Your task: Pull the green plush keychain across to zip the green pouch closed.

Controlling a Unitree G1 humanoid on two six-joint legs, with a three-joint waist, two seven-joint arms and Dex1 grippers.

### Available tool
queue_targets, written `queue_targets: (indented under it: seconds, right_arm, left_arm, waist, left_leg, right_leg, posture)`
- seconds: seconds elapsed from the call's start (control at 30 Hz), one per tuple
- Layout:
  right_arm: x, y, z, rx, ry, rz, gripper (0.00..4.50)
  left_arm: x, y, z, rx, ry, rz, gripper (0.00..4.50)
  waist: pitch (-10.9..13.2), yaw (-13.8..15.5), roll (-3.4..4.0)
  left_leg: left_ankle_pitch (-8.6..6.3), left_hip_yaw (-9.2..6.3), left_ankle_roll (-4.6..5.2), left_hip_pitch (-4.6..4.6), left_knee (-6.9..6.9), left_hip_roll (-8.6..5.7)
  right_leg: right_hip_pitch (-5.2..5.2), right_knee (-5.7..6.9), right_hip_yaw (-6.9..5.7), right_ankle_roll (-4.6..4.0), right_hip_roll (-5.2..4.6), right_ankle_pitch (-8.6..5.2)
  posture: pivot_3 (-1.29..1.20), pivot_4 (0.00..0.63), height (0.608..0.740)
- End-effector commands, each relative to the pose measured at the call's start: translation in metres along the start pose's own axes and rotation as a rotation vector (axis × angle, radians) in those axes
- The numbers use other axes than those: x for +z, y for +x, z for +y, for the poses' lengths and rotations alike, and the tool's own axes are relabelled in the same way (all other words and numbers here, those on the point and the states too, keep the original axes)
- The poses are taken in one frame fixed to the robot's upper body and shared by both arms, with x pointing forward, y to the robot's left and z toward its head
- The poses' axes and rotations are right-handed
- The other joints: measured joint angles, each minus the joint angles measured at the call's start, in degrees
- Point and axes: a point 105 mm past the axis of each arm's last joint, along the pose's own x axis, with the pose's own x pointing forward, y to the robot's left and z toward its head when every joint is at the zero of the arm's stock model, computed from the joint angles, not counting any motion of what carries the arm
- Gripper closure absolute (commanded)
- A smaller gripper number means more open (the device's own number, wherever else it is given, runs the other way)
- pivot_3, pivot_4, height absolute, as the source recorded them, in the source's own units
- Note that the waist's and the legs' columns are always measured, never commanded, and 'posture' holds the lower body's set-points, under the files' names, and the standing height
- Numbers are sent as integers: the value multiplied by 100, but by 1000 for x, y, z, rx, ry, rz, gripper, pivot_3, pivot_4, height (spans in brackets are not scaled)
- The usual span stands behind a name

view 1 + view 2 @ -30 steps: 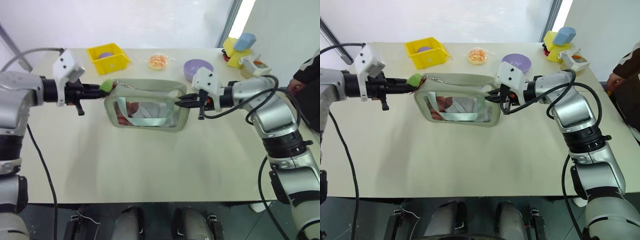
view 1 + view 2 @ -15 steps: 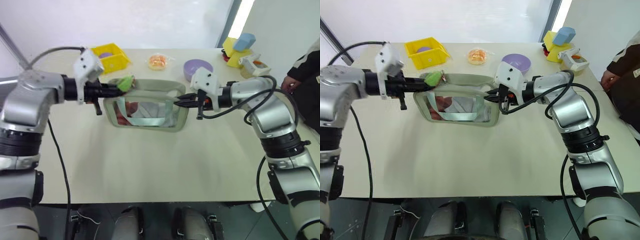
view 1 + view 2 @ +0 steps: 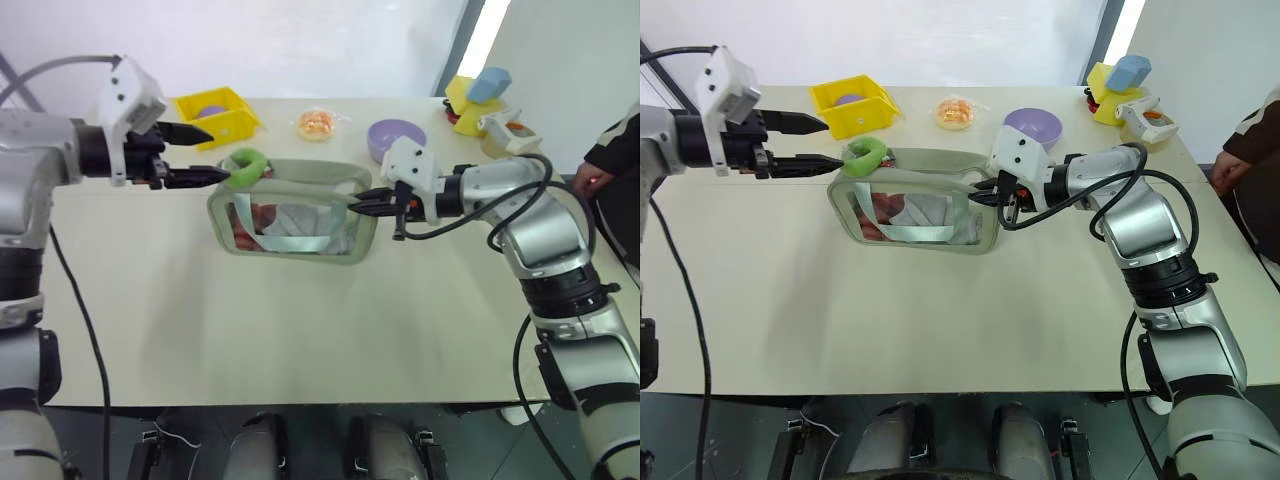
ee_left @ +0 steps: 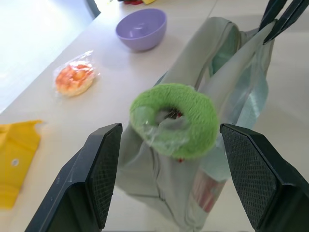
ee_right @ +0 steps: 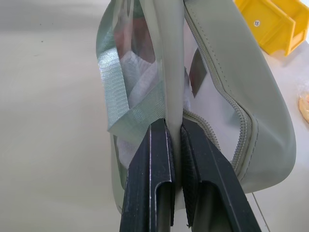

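The green pouch (image 3: 300, 172) stands on edge at mid-table, its clear window showing teal straps and red contents. The green plush keychain (image 3: 248, 163) lies curled on the pouch's top left corner, also seen close up as a fuzzy ring (image 4: 174, 121). My left gripper (image 3: 218, 154) hangs open just left of the keychain, with nothing between its fingers (image 4: 104, 169). My right gripper (image 3: 358, 200) is shut on the pouch's right end, clamping a pale strip of the pouch (image 5: 217, 96) between its fingers (image 5: 154, 159).
A yellow bin (image 3: 222, 118), a wrapped bun (image 3: 317, 123) and a purple bowl (image 3: 396, 138) stand along the far side. Yellow and blue items (image 3: 478, 95) sit at the back right. A person's hand (image 3: 585, 175) rests at the table's right edge.
My left gripper has opened, let go of the keychain and risen a little. The keychain now rests on the pouch's top corner. The right gripper has not moved.
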Motion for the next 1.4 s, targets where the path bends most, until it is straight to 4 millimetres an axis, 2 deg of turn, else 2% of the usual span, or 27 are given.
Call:
queue_targets:
  seconds: [0.03, 0.13, 0.27, 0.47, 0.57, 0.73, 0.97, 1.0, 1.03, 1.13, 1.23, 1.33, 1.4]
  right_arm:
    - [6, -1, -3, -6, -23, -19, 4500]
    - [7, 0, -3, -3, -26, -20, 4500]
    - [8, 1, -3, 4, -28, -20, 4500]
    - [8, 0, -3, 8, -30, -15, 4500]
    - [8, 0, -3, 8, -29, -14, 4500]
    - [9, 0, -3, 8, -29, -16, 4500]
    - [14, -1, -8, 3, -36, -22, 4500]
    - [15, -2, -8, 8, -35, -24, 3691]
    - [17, -4, -10, 11, -55, -23, 3342]
    - [33, -7, -22, -10, -114, -33, 1884]
    - [58, -2, -27, -17, -139, -98, 1884]
    - [82, 15, -24, 7, -127, -189, 1884]
    - [91, 25, -21, 21, -128, -221, 1884]
  left_arm:
    - [-4, -14, -3, 15, -2, 22, 1072]
    - [-33, -11, -5, 40, -15, 83, 1072]
    - [-50, 4, -8, 66, -41, 66, 1072]
    - [-48, 16, -2, 108, -71, 1, 1072]
    - [-48, 17, -5, 91, -72, -6, 1862]
    - [-47, 18, -7, 77, -76, -10, 4398]
    - [-49, 17, -7, 80, -71, 2, 4461]
    - [-50, 17, -7, 80, -71, 2, 4500]
    - [-50, 16, -7, 78, -70, 2, 4500]
    - [-49, 16, -8, 76, -68, 0, 4500]
    - [-49, 16, -9, 73, -68, -2, 4500]
    - [-49, 18, -10, 68, -66, -1, 4500]
    - [-48, 18, -11, 65, -66, -2, 4500]
  waist:
    - [0, -13, 0]
    - [-1, -16, 2]
    - [-2, 18, -2]
    - [-2, -7, -2]
    - [-2, 5, -2]
    - [-2, 5, -2]
    - [-2, 7, -2]
    - [-2, 7, -2]
    - [-2, 7, -2]
    - [-1, 5, -1]
    - [0, 0, 0]
    - [-1, -17, 0]
    - [-1, -13, 0]
  left_leg:
    - [0, 0, 0, 0, -1, 0]
    - [0, 2, 0, 5, -2, 0]
    - [0, 0, 0, 2, 1, 1]
    - [0, 0, 1, 2, 0, 0]
    - [0, 1, 0, 2, -1, 0]
    - [0, 0, 0, 3, 1, 0]
    - [0, 1, 0, 2, 0, 0]
    - [0, 1, 0, 2, 0, 0]
    - [0, 1, 0, 2, 0, 0]
    - [0, 1, 0, 2, 0, -1]
    - [0, 1, 0, 2, -1, 0]
    - [0, 2, 0, 2, -1, 0]
    - [0, 2, 0, 2, -1, 0]
  right_leg:
    - [0, 0, 0, 0, 0, 0]
    - [0, 1, 1, 0, 0, 0]
    - [2, 0, 0, 0, 0, 0]
    - [2, 0, -1, 0, 0, 0]
    - [2, -1, -1, 0, 0, 0]
    - [4, 0, -1, 0, 0, 0]
    - [3, -1, -1, 0, 0, 0]
    - [3, 0, -1, 0, 0, 0]
    - [4, -1, -1, 0, 0, 0]
    - [3, -1, -1, 0, 0, 0]
    - [0, 0, -1, 0, 0, 0]
    - [0, 2, -1, 0, 0, 0]
    - [0, 5, -1, 0, 0, 0]
  posture:
    - [0, 150, 739]
    - [0, 150, 739]
    - [0, 150, 739]
    - [0, 150, 739]
    - [0, 150, 739]
    - [0, 150, 739]
    - [0, 150, 739]
    - [0, 150, 739]
    - [0, 150, 739]
    - [0, 150, 739]
    - [0, 150, 739]
    - [0, 150, 739]
    - [0, 150, 739]
